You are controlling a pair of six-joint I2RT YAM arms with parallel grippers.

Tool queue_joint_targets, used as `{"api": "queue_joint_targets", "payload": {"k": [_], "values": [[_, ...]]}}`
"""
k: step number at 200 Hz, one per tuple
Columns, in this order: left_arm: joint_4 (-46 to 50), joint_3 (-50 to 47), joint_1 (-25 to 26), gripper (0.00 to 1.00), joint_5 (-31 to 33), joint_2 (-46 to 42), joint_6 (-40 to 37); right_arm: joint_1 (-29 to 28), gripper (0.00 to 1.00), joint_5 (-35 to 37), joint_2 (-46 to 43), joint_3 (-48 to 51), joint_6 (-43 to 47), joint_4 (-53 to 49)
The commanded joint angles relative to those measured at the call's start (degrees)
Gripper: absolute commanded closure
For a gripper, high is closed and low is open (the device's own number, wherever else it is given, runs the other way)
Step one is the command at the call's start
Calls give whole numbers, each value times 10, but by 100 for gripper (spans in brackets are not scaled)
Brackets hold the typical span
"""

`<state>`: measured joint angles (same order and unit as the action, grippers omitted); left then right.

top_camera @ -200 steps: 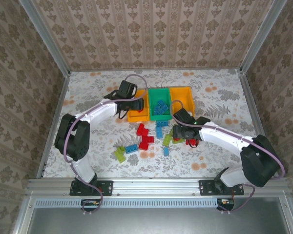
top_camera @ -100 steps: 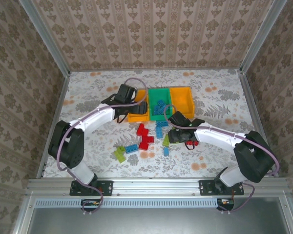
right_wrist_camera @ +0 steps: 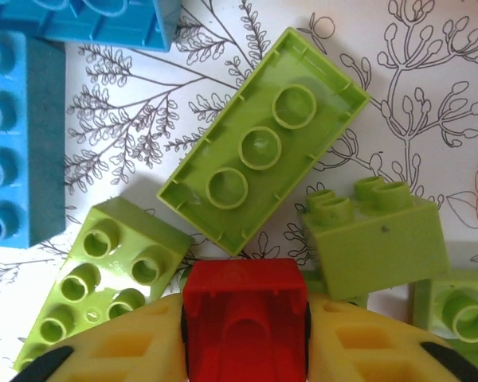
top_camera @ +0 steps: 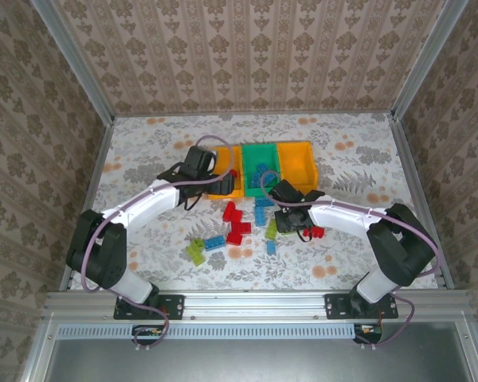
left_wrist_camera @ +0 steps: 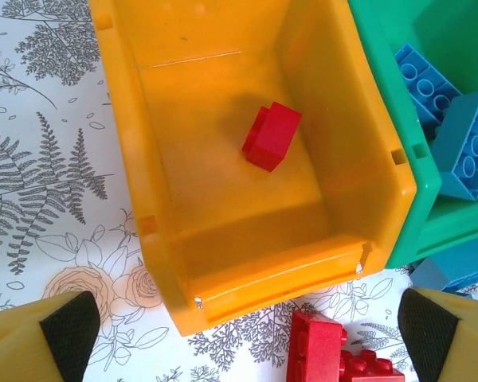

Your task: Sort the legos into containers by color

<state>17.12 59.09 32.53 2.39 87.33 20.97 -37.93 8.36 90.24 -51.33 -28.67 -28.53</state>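
Right gripper (right_wrist_camera: 245,338) is down in the thick of the loose pile on the flowered table (top_camera: 143,151), its claw pinched on a red brick (right_wrist_camera: 245,306) with yellow fingers snug on both sides of it; lime bricks (right_wrist_camera: 263,143) crowd hard beside that catch, one lying studs-down, and a blue brick (right_wrist_camera: 16,135) lies just beyond them. Over at the bins the left gripper (left_wrist_camera: 247,330) hovers with its claw spread wide and nothing in it, just above the near wall of the left orange-yellow bin (left_wrist_camera: 167,263); one red block (left_wrist_camera: 271,135) lies on that bin's floor, and blue blocks (left_wrist_camera: 454,135) sit in the green bin (left_wrist_camera: 382,87) next door.

Now the worry: by my reckoning that red brick belongs in the left bin, and the left gripper is parked right there; a carry across could bring the two arms together. The lift looks tricky too; the lime neighbours sit so close they may drag or flip as the brick rises; and if the pinch is shallow, the brick could twist out over the green bin and land among the blues.
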Motion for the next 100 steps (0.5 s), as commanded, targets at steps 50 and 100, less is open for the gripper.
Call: {"api": "queue_joint_targets", "payload": {"k": [50,100], "values": [[-3,-37,-2,0,22,-52,-3,-2,72,-49,-63,-97,-12,45],[5,-86,-2,0,20,-97,-24,13,72,-146,88,-271,-33,84]]}}
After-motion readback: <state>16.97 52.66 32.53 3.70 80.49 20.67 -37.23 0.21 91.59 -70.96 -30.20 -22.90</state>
